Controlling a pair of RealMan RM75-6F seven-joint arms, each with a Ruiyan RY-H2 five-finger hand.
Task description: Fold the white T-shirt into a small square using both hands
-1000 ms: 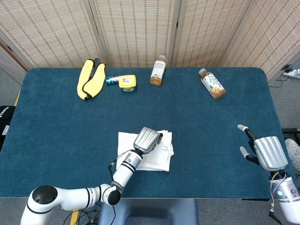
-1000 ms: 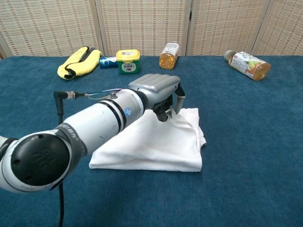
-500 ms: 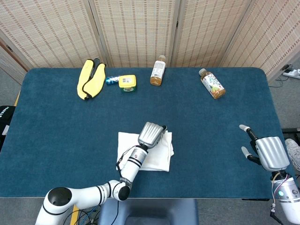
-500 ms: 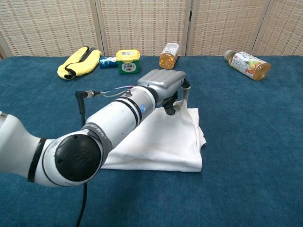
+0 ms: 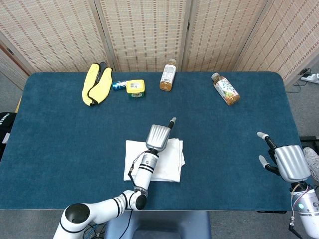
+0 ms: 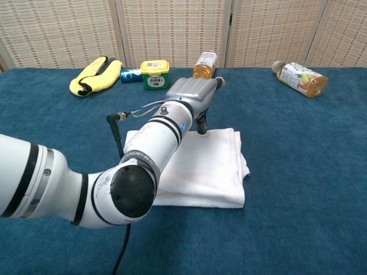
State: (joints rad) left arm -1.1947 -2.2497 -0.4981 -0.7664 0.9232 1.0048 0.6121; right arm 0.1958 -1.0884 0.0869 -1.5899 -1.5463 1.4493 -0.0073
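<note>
Along the far edge of the blue table (image 5: 60,129) lie a yellow cloth (image 5: 96,83), a small green tub (image 5: 135,87), and two drink bottles, both lying on their sides (image 5: 225,89). The white T-shirt (image 5: 167,162) lies folded in the near middle. The left hand (image 5: 158,136) is above its far edge, fingers stretched out, holding nothing. A second ago it was pressing down on the shirt; now it has moved forward. The right hand (image 5: 285,160) sits far off to the right, open, holding nothing.
</note>
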